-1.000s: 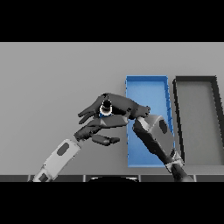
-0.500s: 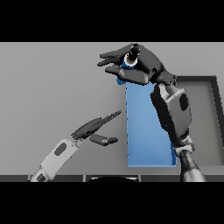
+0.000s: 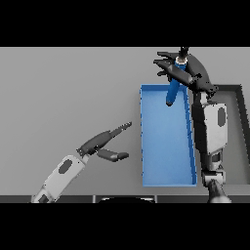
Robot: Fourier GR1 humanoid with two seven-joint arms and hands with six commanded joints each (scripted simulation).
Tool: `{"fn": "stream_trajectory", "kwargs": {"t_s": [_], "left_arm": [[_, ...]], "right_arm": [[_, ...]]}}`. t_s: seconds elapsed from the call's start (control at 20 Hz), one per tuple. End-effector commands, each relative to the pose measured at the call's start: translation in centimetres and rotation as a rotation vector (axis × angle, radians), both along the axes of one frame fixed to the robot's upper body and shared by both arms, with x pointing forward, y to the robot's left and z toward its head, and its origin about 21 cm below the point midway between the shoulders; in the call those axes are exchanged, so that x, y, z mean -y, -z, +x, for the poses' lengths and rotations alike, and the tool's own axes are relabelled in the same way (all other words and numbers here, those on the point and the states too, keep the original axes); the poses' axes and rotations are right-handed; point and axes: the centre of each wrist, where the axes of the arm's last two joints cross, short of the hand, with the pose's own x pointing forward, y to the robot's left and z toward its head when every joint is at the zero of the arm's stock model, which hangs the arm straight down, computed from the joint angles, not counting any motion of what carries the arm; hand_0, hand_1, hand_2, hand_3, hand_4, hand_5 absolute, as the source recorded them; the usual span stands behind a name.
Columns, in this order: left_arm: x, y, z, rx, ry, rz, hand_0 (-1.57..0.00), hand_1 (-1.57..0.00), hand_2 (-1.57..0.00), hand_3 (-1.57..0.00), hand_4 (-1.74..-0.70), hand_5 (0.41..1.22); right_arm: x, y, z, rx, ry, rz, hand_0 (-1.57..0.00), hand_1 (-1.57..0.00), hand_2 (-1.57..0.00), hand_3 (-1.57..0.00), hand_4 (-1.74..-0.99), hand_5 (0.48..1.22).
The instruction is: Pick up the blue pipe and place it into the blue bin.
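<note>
The blue pipe (image 3: pixel 174 84) hangs tilted over the far end of the blue bin (image 3: pixel 166 156), its lower end pointing down into the bin. My right hand (image 3: pixel 188 68) is shut on the pipe's upper part, fingers curled round it, above the bin's back edge. The right arm runs down along the bin's right wall. My left hand (image 3: pixel 100 143) stays open and idle over the table, left of the bin, fingers straight and pointing toward it.
A dark grey bin (image 3: pixel 238 132) stands just right of the blue bin, partly hidden by my right arm. Grey table (image 3: pixel 63 93) stretches to the left and far side.
My right hand has carried the pipe rightward from left of the bin to over the bin's far end, and the pipe now hangs tilted downward. The left hand has drawn back slightly.
</note>
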Motion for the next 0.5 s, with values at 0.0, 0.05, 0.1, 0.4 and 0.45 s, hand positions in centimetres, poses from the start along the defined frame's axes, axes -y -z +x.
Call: {"fn": "stream_trajectory", "kwargs": {"t_s": [0.0, 0.05, 0.1, 0.4, 0.45], "left_arm": [[0.1, 0.3, -0.1, 0.000, 0.002, 0.004, 0.00, 0.00, 0.00, 0.00, -0.83, 0.464], [0.0, 0.2, 0.1, -0.008, -0.004, 0.010, 0.00, 0.00, 0.00, 0.00, -0.83, 0.466], [0.0, 0.3, -0.2, -0.007, 0.004, 0.002, 0.00, 0.00, 0.00, 0.00, -0.83, 0.468], [0.2, 0.3, -0.1, -0.015, 0.000, 0.009, 0.00, 0.00, 0.00, 0.00, -0.83, 0.471], [0.2, 0.2, -0.2, -0.013, 0.007, 0.005, 0.00, 0.00, 0.00, 0.00, -0.83, 0.472]], "right_arm": [[0.5, 1.2, -0.4, -0.035, 0.035, -0.012, -1.57, -1.57, -1.57, -1.57, -1.499, 1.221], [1.0, 2.8, -0.6, -0.078, 0.070, -0.023, -1.57, -1.57, -1.57, -1.57, -1.499, 1.221], [1.3, 4.0, -0.8, -0.114, 0.103, -0.031, -1.57, -1.57, -1.57, -1.57, -1.499, 1.221], [3.0, 9.7, -2.2, -0.329, 0.221, -0.142, -1.57, -1.57, -1.57, -1.18, -1.569, 1.221], [3.0, 10.9, -2.9, -0.363, 0.221, -0.158, -1.57, -1.57, -1.57, -1.04, -1.603, 1.221]]}}
